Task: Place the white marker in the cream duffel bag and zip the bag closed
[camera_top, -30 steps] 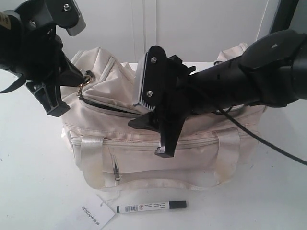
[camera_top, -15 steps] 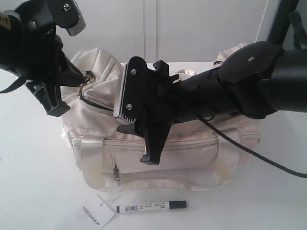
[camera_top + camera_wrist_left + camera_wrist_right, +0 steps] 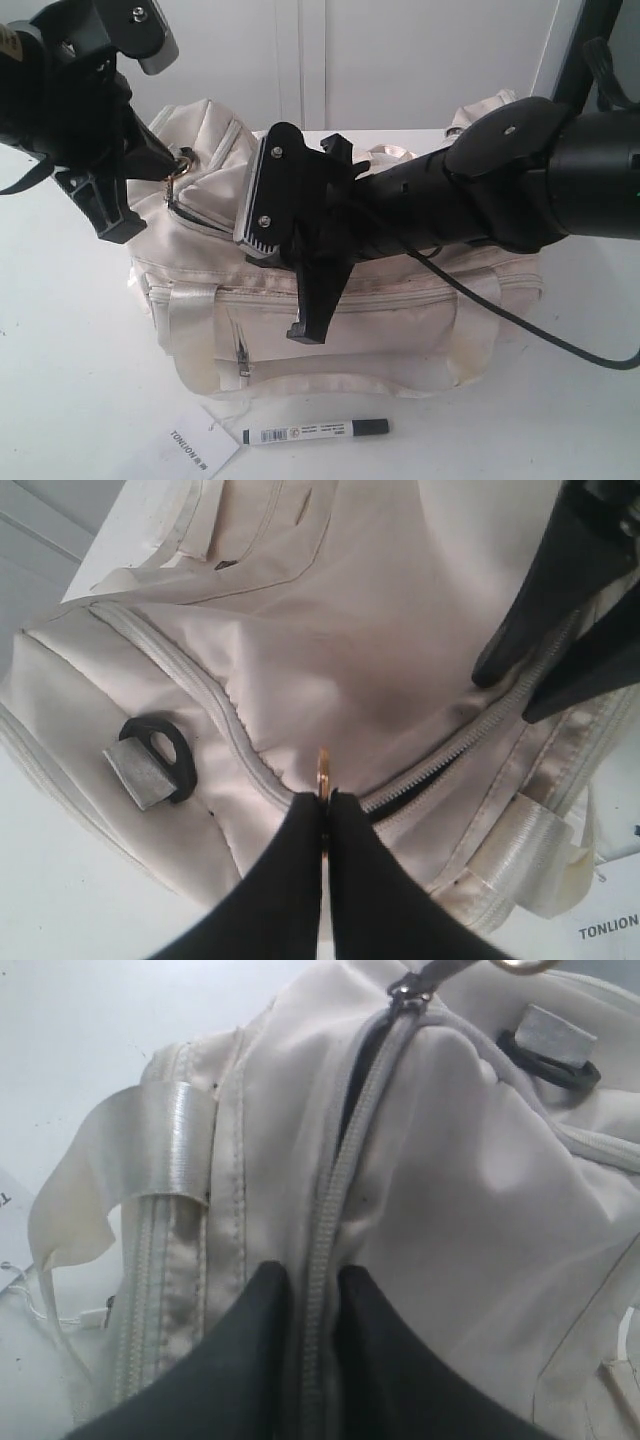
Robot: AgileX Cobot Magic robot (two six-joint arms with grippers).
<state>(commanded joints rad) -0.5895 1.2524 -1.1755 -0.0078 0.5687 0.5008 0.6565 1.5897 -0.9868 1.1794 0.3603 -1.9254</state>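
Right gripper (image 3: 312, 1278) has slid left, now pinching the top zip seam (image 3: 330, 1200) of the soft cream fabric duffel bag (image 3: 400, 312); left gripper (image 3: 325, 802) clamps the gold pull ring (image 3: 322, 768); slim white dark-capped marker (image 3: 315, 431) lies left-right at lower centre, outside the bag, likely nearer the right gripper.

White counter (image 3: 60, 380), cream bag (image 3: 400, 320) sitting on it mid-frame, marker (image 3: 315, 431) lying flat just in front of bag, dark cap to right, paper tag (image 3: 200, 445) just beside its left end
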